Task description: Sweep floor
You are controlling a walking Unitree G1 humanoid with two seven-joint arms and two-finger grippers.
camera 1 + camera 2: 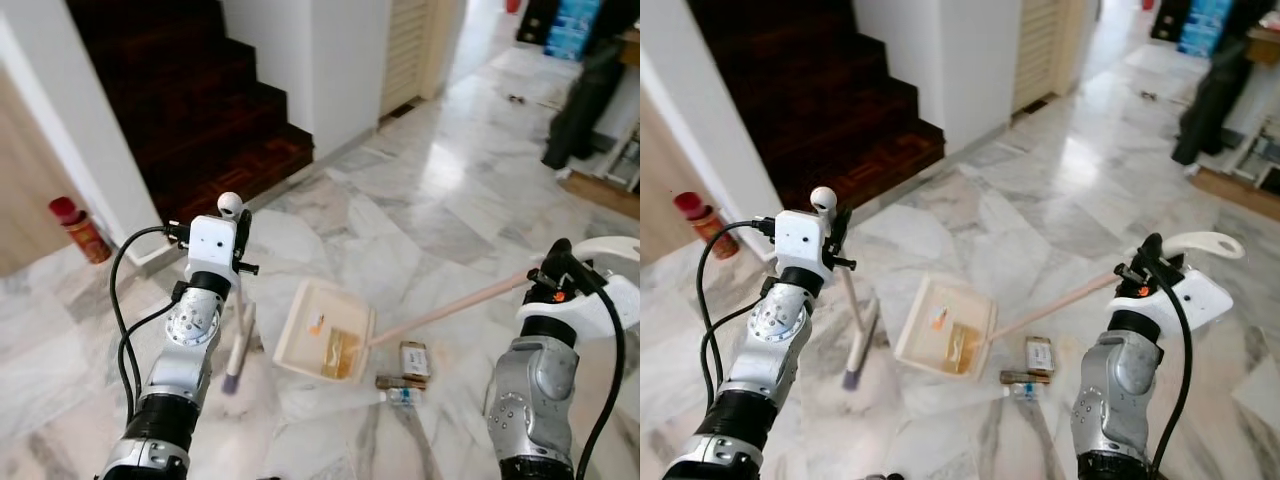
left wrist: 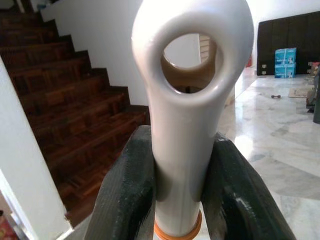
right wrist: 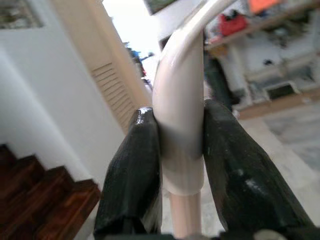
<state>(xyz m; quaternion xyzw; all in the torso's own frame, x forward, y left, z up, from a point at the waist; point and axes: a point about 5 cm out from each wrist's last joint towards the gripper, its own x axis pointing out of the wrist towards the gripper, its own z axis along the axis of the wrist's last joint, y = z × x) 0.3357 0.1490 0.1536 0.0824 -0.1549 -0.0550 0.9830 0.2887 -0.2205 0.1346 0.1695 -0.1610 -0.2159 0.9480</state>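
My left gripper is shut on the white looped top of a broom handle. The broom stands nearly upright, its purple bristles on the marble floor just left of a cream dustpan. In the pan lie an orange scrap and a yellowish wrapper. My right gripper is shut on the white curved grip of the dustpan's long pinkish handle, which slants down to the pan. On the floor by the pan's right corner lie a packet, a brown wrapper and a small bottle.
Dark wooden stairs rise at the back left, with a red canister by the wall. A white pillar and a louvred door stand behind. At the far right are a black object and a wooden board.
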